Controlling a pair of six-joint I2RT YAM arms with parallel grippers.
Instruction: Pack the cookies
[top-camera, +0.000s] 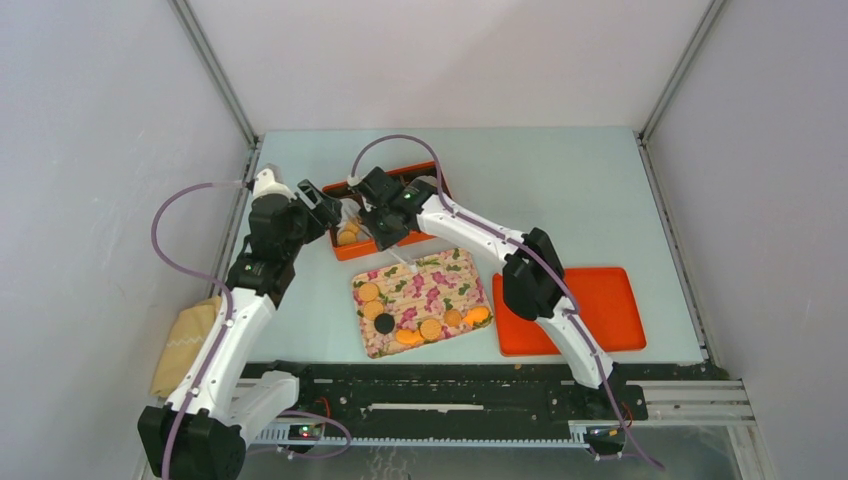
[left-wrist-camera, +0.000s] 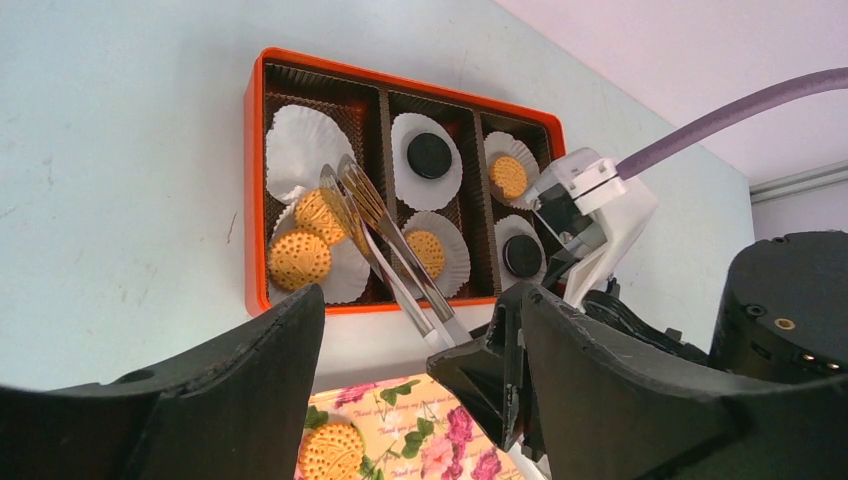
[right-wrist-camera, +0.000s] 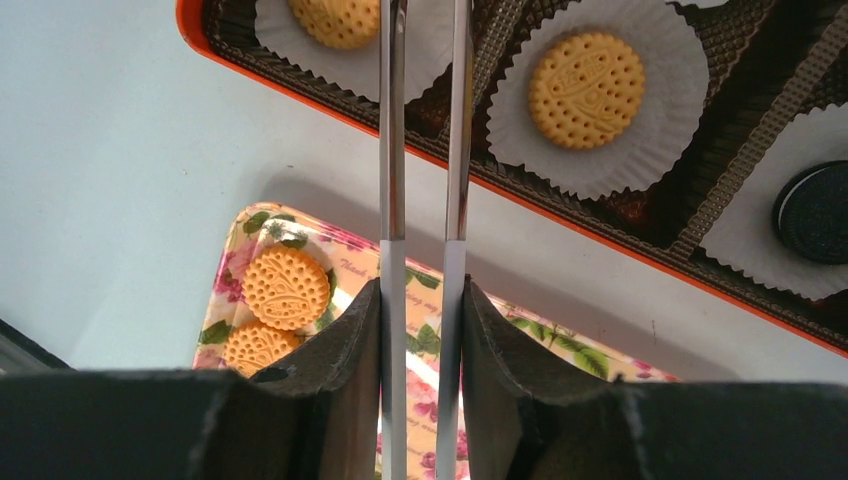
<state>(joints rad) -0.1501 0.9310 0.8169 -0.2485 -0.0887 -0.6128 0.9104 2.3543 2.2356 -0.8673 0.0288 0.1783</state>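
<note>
Golden cookies (top-camera: 369, 291) and one dark cookie lie on the floral tray (top-camera: 455, 265). More cookies sit in white paper liners inside the orange box (left-wrist-camera: 250, 200): golden ones (left-wrist-camera: 299, 259) and dark ones (left-wrist-camera: 428, 155). My right gripper (right-wrist-camera: 422, 300) is shut on metal tongs (right-wrist-camera: 392, 150), which reach over the box. In the left wrist view the tong tips lie against a tilted golden cookie (left-wrist-camera: 318, 213) in the left compartment; I cannot tell whether they pinch it. My left gripper (left-wrist-camera: 410, 310) hangs open and empty at the left end of the box.
An orange lid (top-camera: 600, 300) lies to the right of the floral tray. A beige cloth (top-camera: 185, 345) sits at the table's left edge beside the left arm. The right arm stretches diagonally over the floral tray's far corner.
</note>
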